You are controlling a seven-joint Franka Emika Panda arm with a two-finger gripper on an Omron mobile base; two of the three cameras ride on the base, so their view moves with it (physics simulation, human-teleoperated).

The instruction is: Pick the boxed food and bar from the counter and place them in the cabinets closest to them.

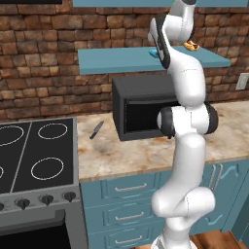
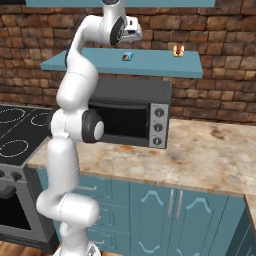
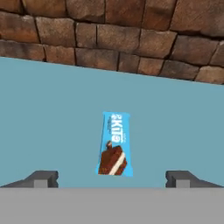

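bar (image 3: 113, 144) laid flat on shelf (image 3: 48, 113), long axis toward brick wall | tool (image 3: 112, 178) released, straddling near end, untouching

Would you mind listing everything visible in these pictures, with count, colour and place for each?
bar: one, blue wrapper with a brown and white picture, lying flat on the lower shelf
small food item: one, reddish and yellow, on the same shelf, further right
shelves: two, teal, on the brick wall above the microwave
microwave: one, black with a grey panel, on the counter
knife: one, dark, on the counter beside the stove
counter: one, tan marbled
stove: one, black top, at the left
drawers and doors: teal, silver handles, under the counter
hand: one, open, above the bar
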